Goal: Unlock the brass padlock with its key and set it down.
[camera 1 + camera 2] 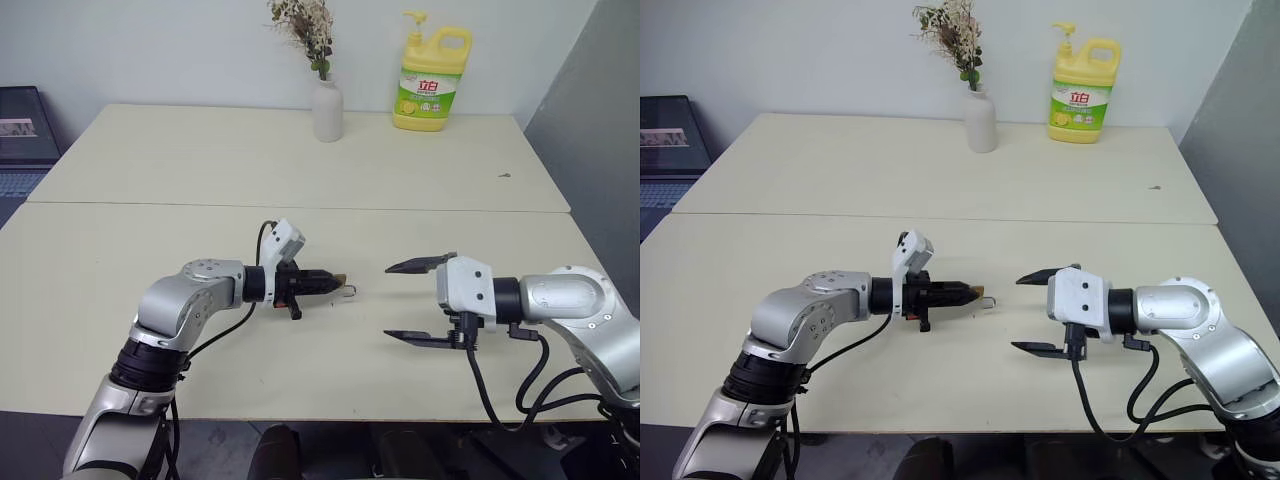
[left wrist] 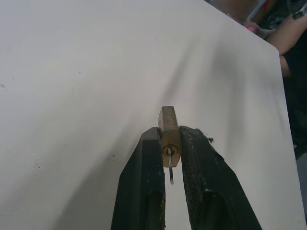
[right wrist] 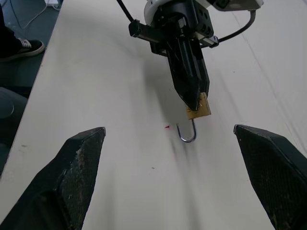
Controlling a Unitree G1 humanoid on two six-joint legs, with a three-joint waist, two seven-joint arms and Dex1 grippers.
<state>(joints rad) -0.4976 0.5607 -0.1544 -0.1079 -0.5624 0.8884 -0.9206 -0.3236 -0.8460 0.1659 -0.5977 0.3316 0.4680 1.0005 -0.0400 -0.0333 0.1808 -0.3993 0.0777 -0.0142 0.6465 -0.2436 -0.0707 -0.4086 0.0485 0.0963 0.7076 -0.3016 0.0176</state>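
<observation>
My left gripper [image 1: 335, 280] is shut on the brass padlock [image 3: 199, 108], low over the cream table [image 1: 200, 330] near its middle. The small golden body sits between the black fingertips [image 2: 149, 158]. Its silver shackle [image 3: 187, 134] hangs out past the tips with one leg free of the body. It does not touch the table. A thin silvery key [image 2: 171, 171] sticks out of the keyhole on the end facing the wrist. My right gripper [image 1: 387, 300] stands wide open a short way to the right, pointing at the padlock, with nothing between its fingers [image 3: 81, 177].
At the far edge stand a white vase [image 1: 327, 108] with dried flowers and a yellow detergent bottle [image 1: 430, 80]. A dark laptop [image 1: 25, 125] sits off the table's left. A person's shoe [image 3: 24, 45] and arm [image 2: 288, 33] show beyond the table's edges.
</observation>
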